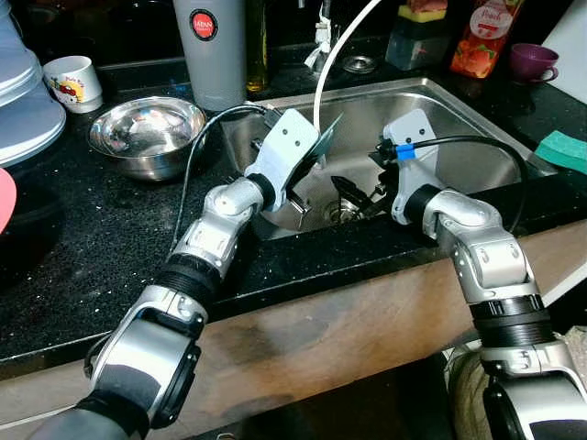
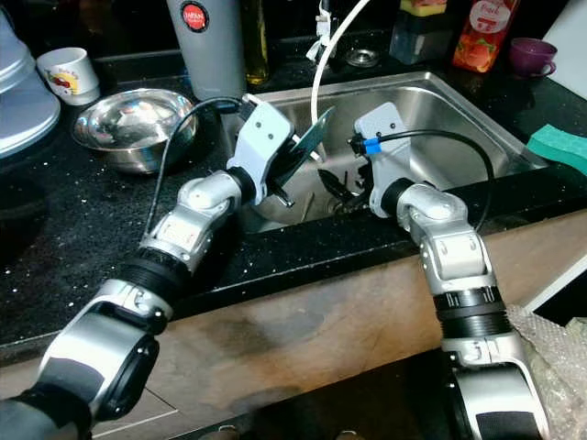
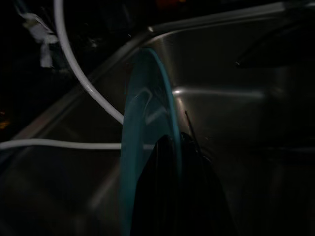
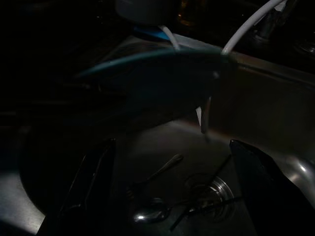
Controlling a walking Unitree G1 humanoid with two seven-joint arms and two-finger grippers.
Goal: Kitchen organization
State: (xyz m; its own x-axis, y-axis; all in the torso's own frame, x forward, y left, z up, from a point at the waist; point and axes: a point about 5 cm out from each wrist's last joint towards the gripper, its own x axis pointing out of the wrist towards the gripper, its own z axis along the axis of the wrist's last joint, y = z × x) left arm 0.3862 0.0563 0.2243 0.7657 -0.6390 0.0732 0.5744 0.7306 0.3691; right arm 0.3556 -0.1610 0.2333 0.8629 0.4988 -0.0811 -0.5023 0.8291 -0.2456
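The table's [image 1: 110, 247] near edge is in front; over the sink [image 1: 477, 119], left gripper [image 2: 307, 142] jaws clamp a teal plate [image 3: 147, 142], right gripper [image 4: 172, 196] jaws apart above spoons [image 4: 152, 211].

Both eye views are bright and sharp, with glare on the steel sink [image 1: 440, 110]; both wrist views are very dark and murky.

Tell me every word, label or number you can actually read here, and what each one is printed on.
"peach": in red on the label of the orange juice bottle behind the sink, only roughly legible.
Round red badge on the tall grey tumbler: it holds white lettering, too small to read.
White mug on the black counter: a red and yellow picture, with no words that I can read.
Nothing else carries legible text.
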